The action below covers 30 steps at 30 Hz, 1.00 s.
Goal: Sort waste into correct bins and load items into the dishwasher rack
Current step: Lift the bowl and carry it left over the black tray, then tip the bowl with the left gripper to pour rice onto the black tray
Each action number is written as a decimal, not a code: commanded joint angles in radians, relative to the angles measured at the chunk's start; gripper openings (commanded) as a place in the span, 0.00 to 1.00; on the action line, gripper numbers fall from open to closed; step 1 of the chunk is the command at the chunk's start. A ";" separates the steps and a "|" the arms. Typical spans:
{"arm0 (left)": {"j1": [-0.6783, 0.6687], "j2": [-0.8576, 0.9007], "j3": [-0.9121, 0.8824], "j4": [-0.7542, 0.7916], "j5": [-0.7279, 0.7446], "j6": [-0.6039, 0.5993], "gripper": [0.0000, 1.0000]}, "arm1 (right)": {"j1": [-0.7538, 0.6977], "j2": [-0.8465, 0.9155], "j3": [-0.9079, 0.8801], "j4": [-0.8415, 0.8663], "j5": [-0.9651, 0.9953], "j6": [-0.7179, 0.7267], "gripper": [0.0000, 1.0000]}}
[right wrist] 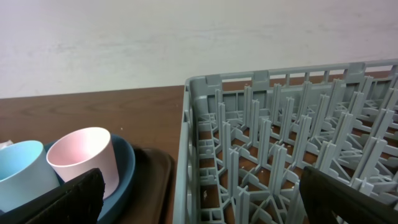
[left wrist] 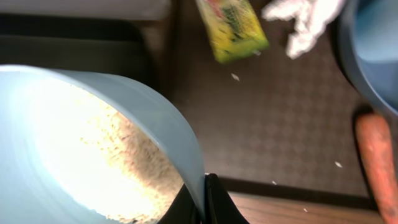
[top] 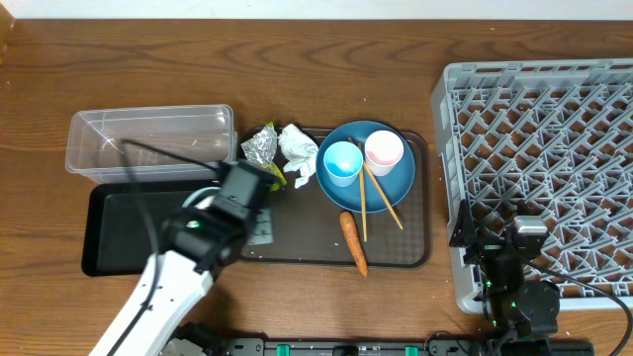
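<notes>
The rack [top: 554, 109] takes the tabletop's [top: 326, 59] right edge, the tub [top: 148, 138] and black tray [top: 111, 235] the left; bare wood runs open along the far edge; the brown tray [top: 415, 252] between them carries plate [top: 394, 186], wrapper [top: 260, 145], tissue [top: 298, 146] and carrot [top: 354, 242]; the left gripper [left wrist: 204, 202] is clamped on the rim of the bowl [left wrist: 149, 118], rice [left wrist: 93, 155] inside, over the brown tray's left edge; the right gripper [right wrist: 200, 180] hangs with jaws wide apart, empty, at the rack's near left corner.

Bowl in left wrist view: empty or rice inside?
Not empty: rice grains cover the inside of the light-blue bowl, which the left tool pinches by the rim.
</notes>
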 commanded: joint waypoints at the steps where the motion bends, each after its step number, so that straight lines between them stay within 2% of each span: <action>1: 0.097 -0.034 0.028 -0.003 0.071 0.092 0.06 | 0.001 -0.002 -0.002 -0.004 -0.001 -0.003 0.99; 11: 0.410 -0.042 0.013 0.001 0.381 0.286 0.06 | 0.001 -0.002 -0.002 -0.004 -0.001 -0.003 0.99; 30: 0.964 -0.042 -0.187 0.159 0.944 0.459 0.06 | 0.001 -0.002 -0.002 -0.004 -0.001 -0.003 0.99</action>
